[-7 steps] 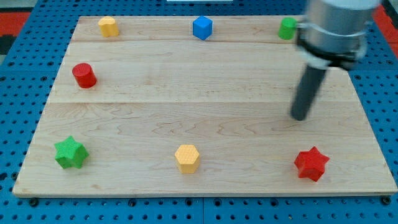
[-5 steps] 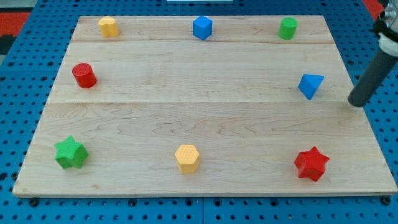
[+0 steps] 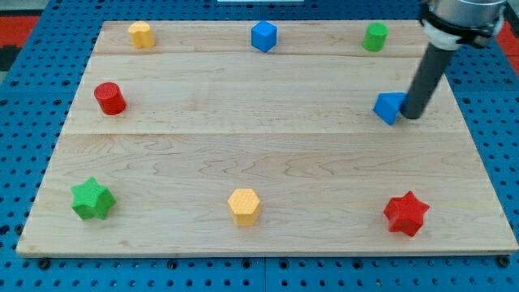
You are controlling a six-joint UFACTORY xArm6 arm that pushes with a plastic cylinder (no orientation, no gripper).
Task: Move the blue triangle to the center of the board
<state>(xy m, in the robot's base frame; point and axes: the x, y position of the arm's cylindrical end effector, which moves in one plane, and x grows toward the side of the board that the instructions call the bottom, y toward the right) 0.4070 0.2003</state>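
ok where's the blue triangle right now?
The blue triangle sits on the view's right side of the board, below the green cylinder and above the red star, with my tip against its right edge.

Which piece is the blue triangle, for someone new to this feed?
Start at the light wooden board and go to its right side, about mid-height. The small blue triangle block sits there, with my tip against its right side. The other blue piece, the blue cube, sits at the top edge.

Robotics lab: wooden board on blue pegboard bench, robot arm.
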